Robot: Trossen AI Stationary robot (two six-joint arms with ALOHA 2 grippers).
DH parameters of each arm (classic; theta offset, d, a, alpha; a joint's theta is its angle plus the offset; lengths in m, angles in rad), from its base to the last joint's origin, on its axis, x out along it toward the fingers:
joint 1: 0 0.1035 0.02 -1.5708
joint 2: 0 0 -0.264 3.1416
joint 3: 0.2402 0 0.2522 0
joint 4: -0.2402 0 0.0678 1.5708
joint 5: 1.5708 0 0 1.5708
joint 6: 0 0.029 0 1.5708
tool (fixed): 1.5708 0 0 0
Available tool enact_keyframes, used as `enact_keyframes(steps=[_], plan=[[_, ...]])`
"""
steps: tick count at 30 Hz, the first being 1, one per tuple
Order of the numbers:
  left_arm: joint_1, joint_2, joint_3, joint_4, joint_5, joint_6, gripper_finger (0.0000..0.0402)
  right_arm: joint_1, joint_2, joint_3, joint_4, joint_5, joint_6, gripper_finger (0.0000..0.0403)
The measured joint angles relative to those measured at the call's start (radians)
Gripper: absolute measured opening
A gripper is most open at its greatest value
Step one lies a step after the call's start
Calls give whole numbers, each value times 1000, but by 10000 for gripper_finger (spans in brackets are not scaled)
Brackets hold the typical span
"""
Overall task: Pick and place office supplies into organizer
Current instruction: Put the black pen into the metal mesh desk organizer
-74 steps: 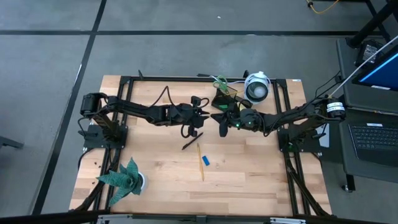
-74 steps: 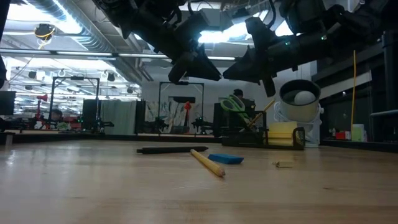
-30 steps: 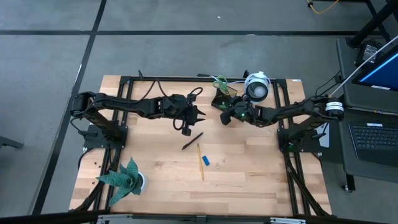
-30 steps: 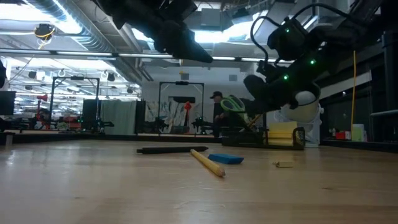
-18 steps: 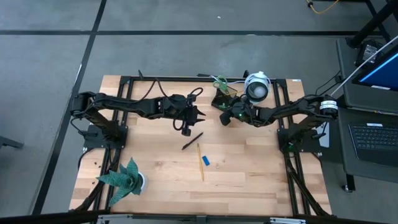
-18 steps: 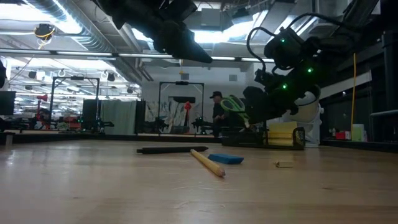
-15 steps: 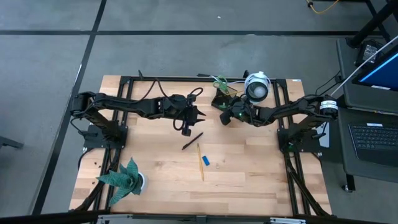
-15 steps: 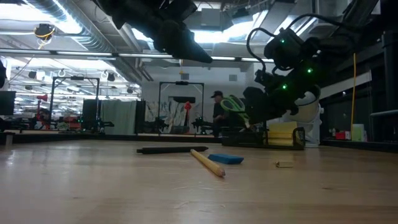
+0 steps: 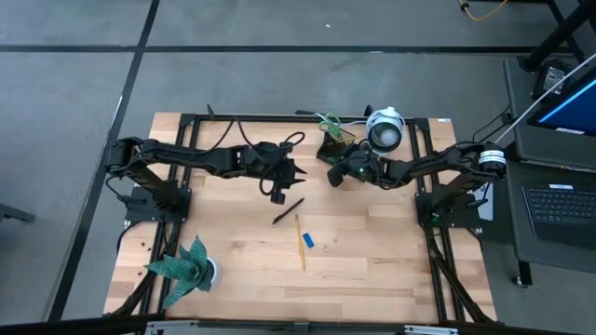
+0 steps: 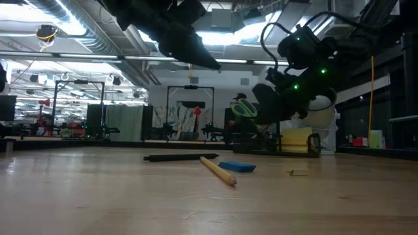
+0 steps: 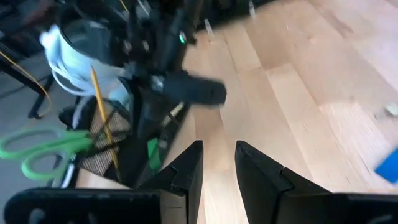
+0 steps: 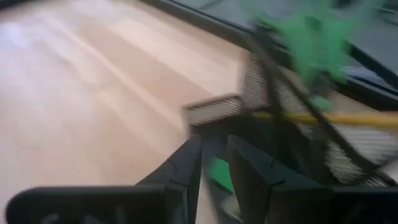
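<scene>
Right now the right gripper (image 9: pixel 337 174) is hanging at the organizer (image 9: pixel 332 149), which is sitting at the desk's far edge beside the white camera-like device (image 9: pixel 384 130). Its fingers (image 12: pixel 180 171) are standing a narrow way apart with nothing visibly between them; a small green piece (image 12: pixel 219 171) is lying just ahead of them inside the mesh tray, where a yellow pencil (image 12: pixel 348 119) and the green-handled scissors (image 11: pixel 37 152) are already sitting.

Still on the desk, near its middle, are a black pen (image 9: pixel 288 210), a second yellow pencil (image 9: pixel 301 241) and a small blue block (image 9: pixel 308 240). The left gripper (image 9: pixel 279 194) is hovering high above the pen's far side, fingers (image 11: pixel 186 171) slightly parted and empty, so the left arm looks the nearer one for the next pick. The pen is lying just toward the near edge from those fingers, its long axis running diagonally, one end pointing toward the far-right corner and the other toward the near-left. The pencil's long axis is running nearly straight from far edge to near edge, with the blue block just beside it on the right.
</scene>
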Motion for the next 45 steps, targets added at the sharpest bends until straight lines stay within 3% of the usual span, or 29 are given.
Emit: enact_keyframes(steps=[5,10,18,24,29,38,45], plan=[[-5,0,0,-117,-1,-75,88,1,-6,0,84,-144,-95,57],[-52,0,0,-234,-66,-232,88,0,-69,0,92,-154,-131,10],[-197,0,0,-401,-211,-392,88,17,-158,0,97,-338,-212,6],[-280,0,0,-407,-192,-555,88,72,-172,0,106,-339,-259,10],[-304,43,0,-403,-248,-750,88,104,-172,0,111,-341,-257,9],[-290,188,0,-363,-233,-859,88,135,-172,0,131,-341,-260,20],[-259,268,0,-310,-149,-862,88,135,-172,0,149,-340,-263,13]])
